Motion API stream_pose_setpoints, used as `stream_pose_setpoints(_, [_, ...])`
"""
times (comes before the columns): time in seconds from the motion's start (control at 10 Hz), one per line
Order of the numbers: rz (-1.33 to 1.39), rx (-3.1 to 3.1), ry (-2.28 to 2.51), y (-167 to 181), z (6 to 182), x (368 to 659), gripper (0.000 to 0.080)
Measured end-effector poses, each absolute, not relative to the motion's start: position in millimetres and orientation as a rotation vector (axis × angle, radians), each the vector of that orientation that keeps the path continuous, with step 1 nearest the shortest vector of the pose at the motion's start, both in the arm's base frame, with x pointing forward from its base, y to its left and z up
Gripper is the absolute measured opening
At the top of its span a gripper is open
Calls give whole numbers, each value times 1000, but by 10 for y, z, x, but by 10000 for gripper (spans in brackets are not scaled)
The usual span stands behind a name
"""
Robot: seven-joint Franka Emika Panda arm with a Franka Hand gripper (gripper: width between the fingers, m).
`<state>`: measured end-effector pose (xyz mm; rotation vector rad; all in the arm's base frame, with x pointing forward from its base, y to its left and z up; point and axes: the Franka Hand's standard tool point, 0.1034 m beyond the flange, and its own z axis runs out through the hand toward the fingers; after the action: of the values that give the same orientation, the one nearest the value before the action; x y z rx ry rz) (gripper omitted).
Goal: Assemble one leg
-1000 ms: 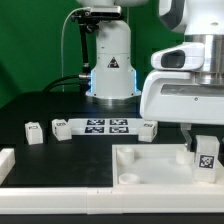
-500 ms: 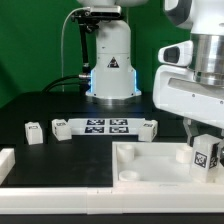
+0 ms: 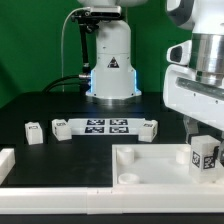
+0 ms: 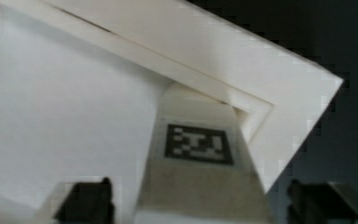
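A leg (image 3: pixel 205 156), a small white block with a black-and-white tag, stands upright in the corner of the large white tray (image 3: pixel 140 160) at the exterior view's right. My gripper (image 3: pixel 203 136) hangs straight over it. In the wrist view the leg (image 4: pixel 206 150) rises between my two dark fingers (image 4: pixel 91 200), with a narrow gap on each side, so the gripper (image 4: pixel 202 205) is open around the leg. The tray's corner (image 4: pixel 282 75) shows beyond it. Three more legs lie on the black table: two (image 3: pixel 34 132) (image 3: pixel 61 127) at the left and one (image 3: pixel 149 126) further right.
The marker board (image 3: pixel 105 126) lies flat between the loose legs. The arm's base (image 3: pixel 110 60) stands behind it. A white part's edge (image 3: pixel 6 162) shows at the exterior view's lower left. The tray's front wall (image 3: pixel 100 192) runs along the near edge.
My hand has turned over the leg. The leg has stayed in the tray corner. The loose legs have not moved.
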<state>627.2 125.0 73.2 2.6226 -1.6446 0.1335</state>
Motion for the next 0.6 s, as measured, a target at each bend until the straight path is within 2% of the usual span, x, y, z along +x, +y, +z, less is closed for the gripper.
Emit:
stream_pose_setpoints(0.1, [137,2643,-1617,1266,720,6266,588])
stream_pose_setpoints(0.2, [134,2744,-1421,1275,720,6263,588])
stream_pose_setpoints(0.3, [132,2817,-1262,1274,727,6266,637])
stream_pose_setpoints(0.6, [127,3017,-583,1234,731,6276,648])
